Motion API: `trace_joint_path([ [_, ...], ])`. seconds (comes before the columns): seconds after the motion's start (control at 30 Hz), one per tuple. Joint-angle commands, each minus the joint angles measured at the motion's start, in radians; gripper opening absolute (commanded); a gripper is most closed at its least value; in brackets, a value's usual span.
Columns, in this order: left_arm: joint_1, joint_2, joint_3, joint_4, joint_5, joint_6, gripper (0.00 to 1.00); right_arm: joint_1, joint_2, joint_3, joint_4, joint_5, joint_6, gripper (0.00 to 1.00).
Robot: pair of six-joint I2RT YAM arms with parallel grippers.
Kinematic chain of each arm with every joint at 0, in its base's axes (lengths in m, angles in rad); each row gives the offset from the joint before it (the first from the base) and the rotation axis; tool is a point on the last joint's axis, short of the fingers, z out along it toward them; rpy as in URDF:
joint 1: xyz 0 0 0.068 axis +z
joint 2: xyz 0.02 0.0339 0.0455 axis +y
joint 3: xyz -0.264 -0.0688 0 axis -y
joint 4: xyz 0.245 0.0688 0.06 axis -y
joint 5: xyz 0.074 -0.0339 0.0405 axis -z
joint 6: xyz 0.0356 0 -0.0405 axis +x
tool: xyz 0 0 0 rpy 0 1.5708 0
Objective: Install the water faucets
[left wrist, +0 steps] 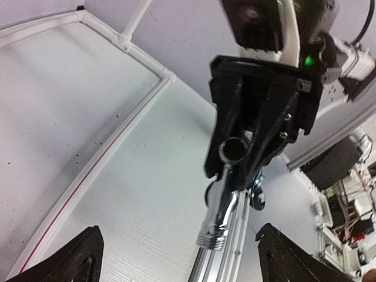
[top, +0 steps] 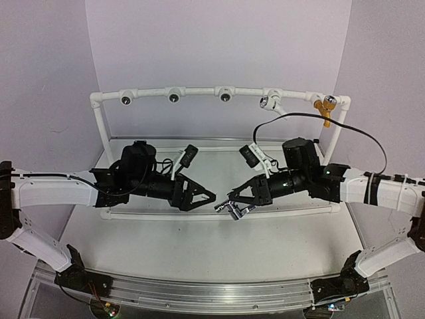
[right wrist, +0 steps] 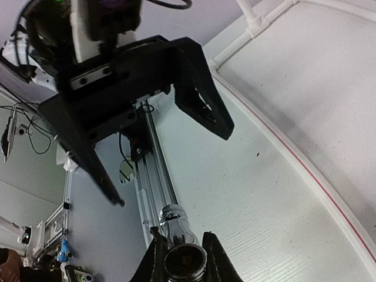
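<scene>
My right gripper (top: 230, 202) is shut on the silver-grey metal faucet (top: 235, 210) and holds it above the table's middle. In the right wrist view the fingers (right wrist: 154, 262) pinch its body (right wrist: 176, 226), threaded end pointing away. My left gripper (top: 208, 197) is open and empty, facing the faucet a short gap to its left. In the left wrist view the faucet (left wrist: 224, 205) hangs between and beyond my spread fingers (left wrist: 79, 258). The white faucet (top: 271, 102) and the orange-yellow faucet (top: 325, 107) sit on the white pipe frame (top: 99, 123) at the back right.
Three tee fittings with dark holes (top: 174, 97) line the frame's top bar to the left. The frame's low white rail (top: 292, 211) runs across the table under both grippers. An aluminium rail (top: 199, 292) edges the table front.
</scene>
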Motion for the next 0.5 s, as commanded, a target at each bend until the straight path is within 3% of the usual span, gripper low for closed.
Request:
trace_joint_path([
  [0.0, 0.040, -0.019, -0.113, 0.497, 0.106, -0.275, 0.95, 0.004, -0.126, -0.035, 0.219, 0.120, 0.098, 0.00],
  [0.23, 0.034, 0.078, -0.084, 0.671, 0.193, -0.387, 0.94, 0.005, -0.168, -0.063, 0.320, 0.167, 0.151, 0.00],
  [0.47, 0.023, 0.099, -0.055, 0.702, 0.199, -0.392, 0.77, 0.005, -0.157, -0.099, 0.408, 0.167, 0.194, 0.00],
])
